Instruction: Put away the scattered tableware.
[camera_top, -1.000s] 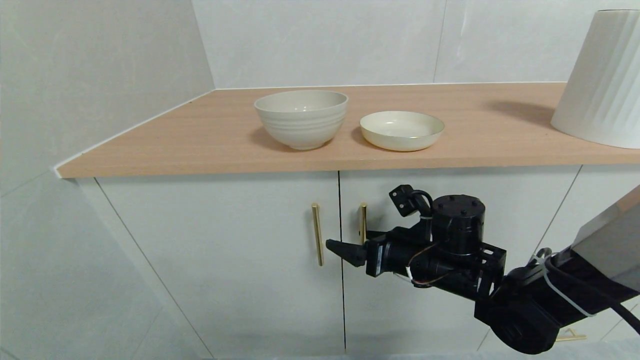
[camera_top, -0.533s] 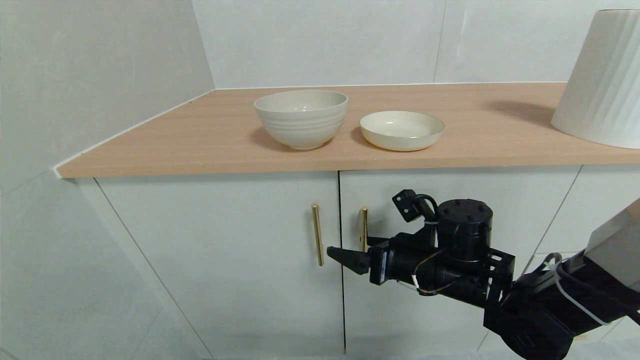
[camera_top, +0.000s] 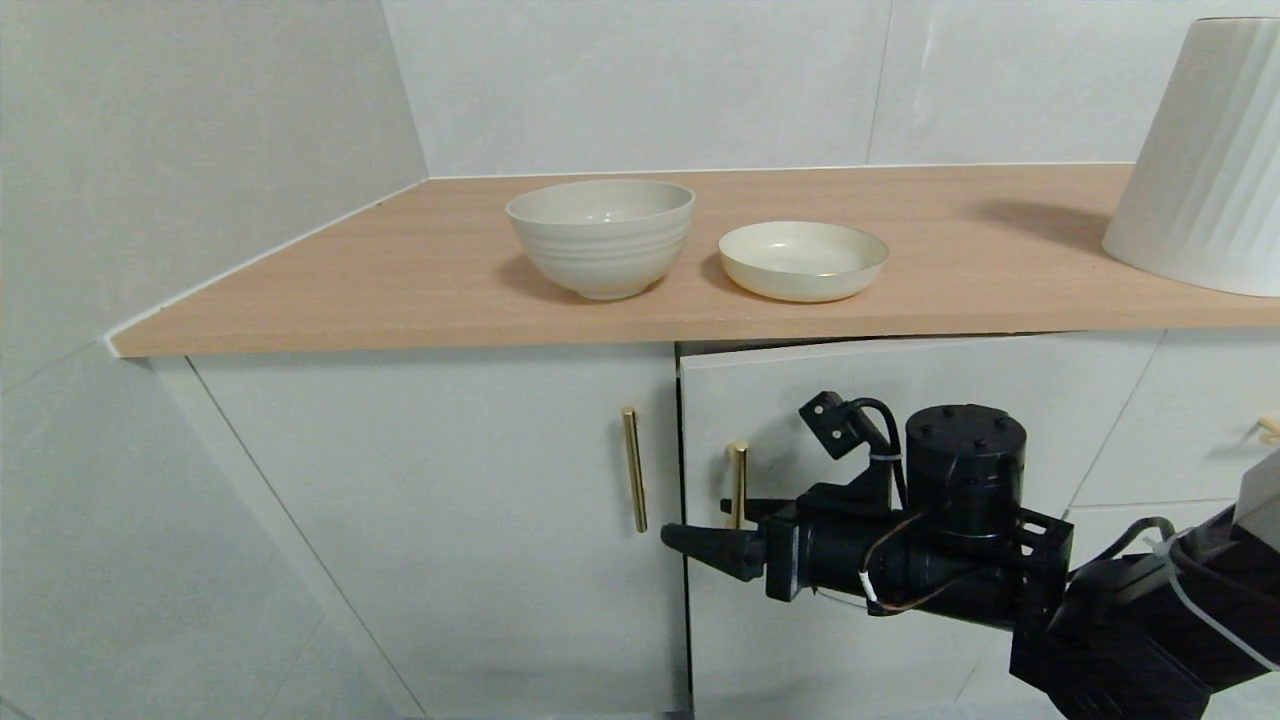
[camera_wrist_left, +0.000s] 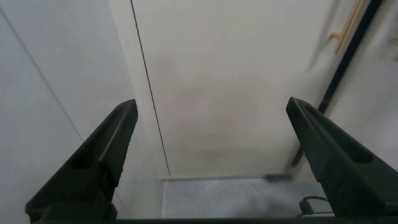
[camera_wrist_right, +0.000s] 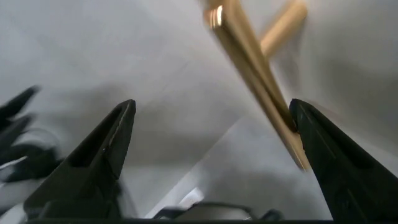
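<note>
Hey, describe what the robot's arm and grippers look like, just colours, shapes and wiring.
The right arm is black and blocky, with a round bolted cylinder on top, a small angled bracket, and looped black, brown and white wires. The right gripper and left gripper have dark, tapering, pointed fingers.
</note>
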